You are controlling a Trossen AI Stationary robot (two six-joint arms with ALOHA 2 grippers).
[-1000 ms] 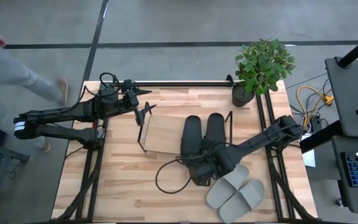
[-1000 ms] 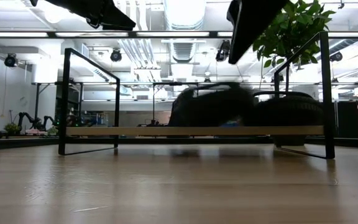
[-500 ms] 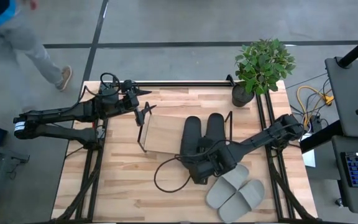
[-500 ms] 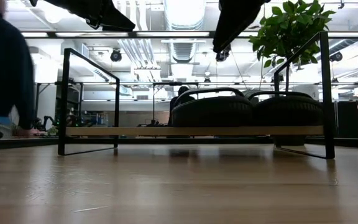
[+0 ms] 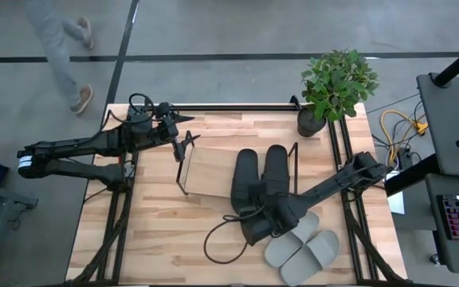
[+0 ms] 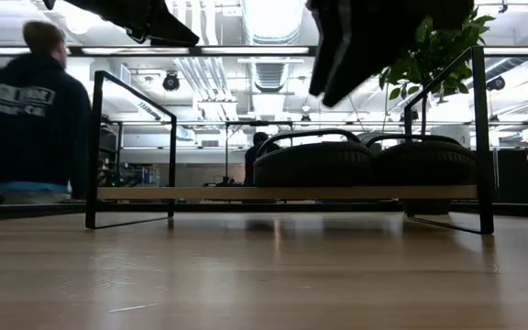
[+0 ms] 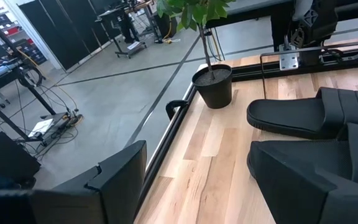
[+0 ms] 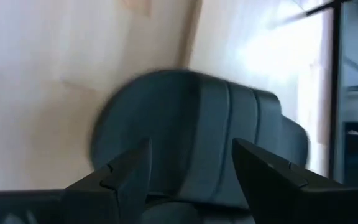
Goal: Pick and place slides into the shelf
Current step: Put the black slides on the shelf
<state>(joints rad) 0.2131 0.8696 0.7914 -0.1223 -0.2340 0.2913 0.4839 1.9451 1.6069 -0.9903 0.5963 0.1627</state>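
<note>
Black slides (image 5: 260, 171) sit side by side on your shelf (image 5: 210, 171); grey slides (image 5: 303, 244) lie beside your spread-fingered right gripper (image 8: 188, 165); left gripper's (image 5: 188, 143) fingers part open.

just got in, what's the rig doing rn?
It is loading slides onto the low shelf with the light wood board and black wire ends. Both matte black slides sit side by side on its right half. The right gripper hangs open just in front of them, holding nothing. The two light grey slides lie on the table near the front right. The left gripper waits by the shelf's back left corner.
</note>
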